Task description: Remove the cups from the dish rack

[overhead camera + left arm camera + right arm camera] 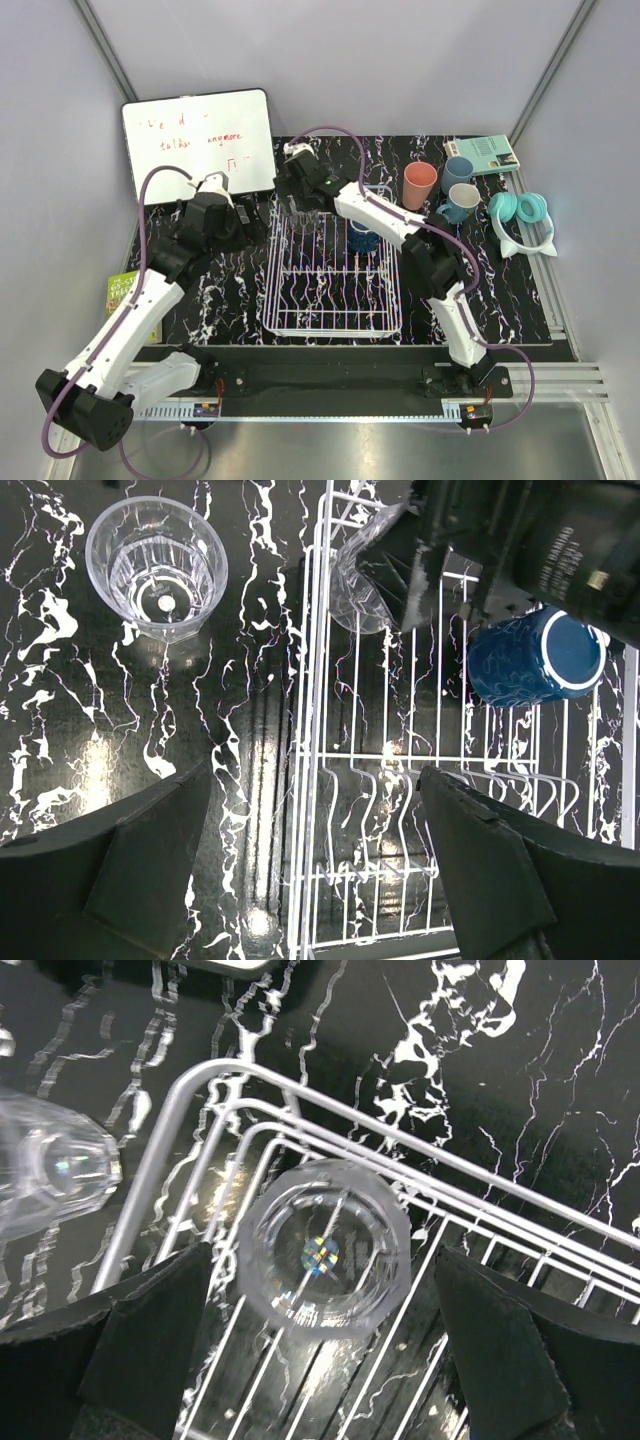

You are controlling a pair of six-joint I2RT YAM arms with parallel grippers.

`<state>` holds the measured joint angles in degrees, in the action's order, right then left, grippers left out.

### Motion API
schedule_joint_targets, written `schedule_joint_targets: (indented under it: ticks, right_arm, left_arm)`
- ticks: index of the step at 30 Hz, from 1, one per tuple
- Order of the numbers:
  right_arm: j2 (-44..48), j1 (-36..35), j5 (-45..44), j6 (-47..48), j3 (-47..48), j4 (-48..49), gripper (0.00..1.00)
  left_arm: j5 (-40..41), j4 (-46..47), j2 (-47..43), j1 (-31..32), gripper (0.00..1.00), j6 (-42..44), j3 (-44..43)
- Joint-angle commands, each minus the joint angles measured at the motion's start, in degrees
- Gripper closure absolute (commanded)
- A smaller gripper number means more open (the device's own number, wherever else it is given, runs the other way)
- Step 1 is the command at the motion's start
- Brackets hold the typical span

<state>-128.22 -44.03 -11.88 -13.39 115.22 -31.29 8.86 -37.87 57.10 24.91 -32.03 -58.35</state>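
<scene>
Clear glass [322, 1250] in dish rack [148, 1175] sits beneath wide-spread right pincer [322, 1255].

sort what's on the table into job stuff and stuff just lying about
Job: dish rack; navy mug and clear glass in it; second clear glass, pink tumbler, two light blue mugs on the table.
Lying about: whiteboard, teal headphones, teal booklet, green packet.
</scene>
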Motion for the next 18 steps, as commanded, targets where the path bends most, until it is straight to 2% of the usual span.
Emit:
schedule_joint_targets:
  ticks: [1,8,10,11,12,14,18]
  right_arm:
    - [-3.6,-0.5,-2.8,1.7,4.0,-2.6,0.01]
    - [-6.2,-0.5,-3.5,1.4,4.2,-2.8,0.04]
    - [-6.2,-0.5,-3.2,1.3,4.5,-2.8,0.3]
    - [-6.2,-0.5,-3.5,1.3,4.6,-2.8,0.46]
    - [-6.2,-0.5,-3.8,1.1,4.5,-2.8,0.79]
    - [-5.6,-0.5,-4.4,1.1,4.2,-2.8,0.93]
    - [-4.3,-0.5,-5.4,1.0,3.1,-2.7,1.0]
  left_arm:
    - [0.5,3.6,-0.8,0.1,0.1,-0.7,1.0]
    - [0.4,3.9,-0.9,0.1,0.1,-1.0,2.1]
    - [0.1,4.2,-0.9,0.1,0.1,-1.3,2.5]
    - [-0.1,4.3,-0.9,0.1,0.1,-1.4,2.6]
    - [-0.2,4.3,-0.8,0.1,0.11,-1.5,2.7]
    - [-0.2,4.6,-1.1,0.1,0.11,-1.6,3.0]
    - [-0.2,4.6,-1.3,0.2,0.11,-1.6,3.4]
